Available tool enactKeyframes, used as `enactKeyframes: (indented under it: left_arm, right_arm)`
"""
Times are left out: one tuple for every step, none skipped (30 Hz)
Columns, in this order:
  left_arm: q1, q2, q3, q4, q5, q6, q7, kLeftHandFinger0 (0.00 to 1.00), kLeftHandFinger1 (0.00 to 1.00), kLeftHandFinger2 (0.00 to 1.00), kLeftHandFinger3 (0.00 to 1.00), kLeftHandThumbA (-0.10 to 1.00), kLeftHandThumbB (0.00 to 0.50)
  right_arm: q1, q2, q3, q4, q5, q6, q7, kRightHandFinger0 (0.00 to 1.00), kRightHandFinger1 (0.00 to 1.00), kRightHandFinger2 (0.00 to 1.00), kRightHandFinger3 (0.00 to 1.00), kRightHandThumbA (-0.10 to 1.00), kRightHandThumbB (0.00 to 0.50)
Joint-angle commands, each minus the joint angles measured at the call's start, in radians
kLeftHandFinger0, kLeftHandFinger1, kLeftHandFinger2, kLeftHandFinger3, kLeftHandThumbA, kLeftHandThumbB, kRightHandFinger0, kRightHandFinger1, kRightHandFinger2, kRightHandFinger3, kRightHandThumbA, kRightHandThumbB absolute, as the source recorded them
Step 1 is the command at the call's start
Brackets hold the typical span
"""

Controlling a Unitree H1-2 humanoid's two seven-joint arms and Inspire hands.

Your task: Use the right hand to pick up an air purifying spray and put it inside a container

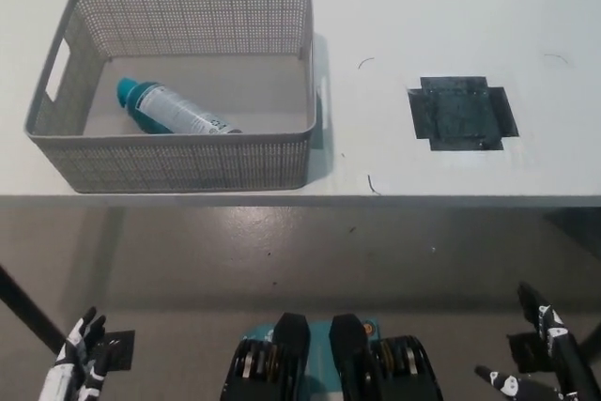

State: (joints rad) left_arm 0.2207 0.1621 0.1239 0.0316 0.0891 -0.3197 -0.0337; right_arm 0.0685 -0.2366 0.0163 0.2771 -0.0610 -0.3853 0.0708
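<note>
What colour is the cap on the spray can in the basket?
The cap of the spray can is teal, seen clearly in the head view.

White table [441, 7] with grey basket [178, 161] (black patch [462, 112] beside)

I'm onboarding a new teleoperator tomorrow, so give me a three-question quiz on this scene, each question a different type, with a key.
1. True or false: the spray can lies on its side inside the grey basket.
2. Multiple choice: where is the black right hand? A) over the basket B) on the black patch C) low at the lower right, below the table edge
3. Fill in: the can's cap is ____ in colour.

Key: 1 true. 2 C; the white left hand likewise sits low at the lower left, both with fingers apart and holding nothing. 3 teal.
</note>
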Motion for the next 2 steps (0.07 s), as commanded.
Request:
enactKeyframes:
  left_arm:
    - [-0.024,-0.007,0.004,0.006,-0.016,-0.061,0.024,0.77,0.97,1.00,1.00,0.88,0.253]
    - [-0.029,-0.007,0.005,0.006,-0.017,-0.062,0.024,0.77,0.97,1.00,1.00,0.87,0.249]
  right_arm:
    - [0.008,-0.030,-0.028,-0.026,0.017,-0.085,-0.004,1.00,1.00,1.00,1.00,1.00,0.196]
    - [0.002,-0.029,-0.030,-0.025,0.024,-0.085,-0.001,1.00,1.00,1.00,1.00,1.00,0.198]
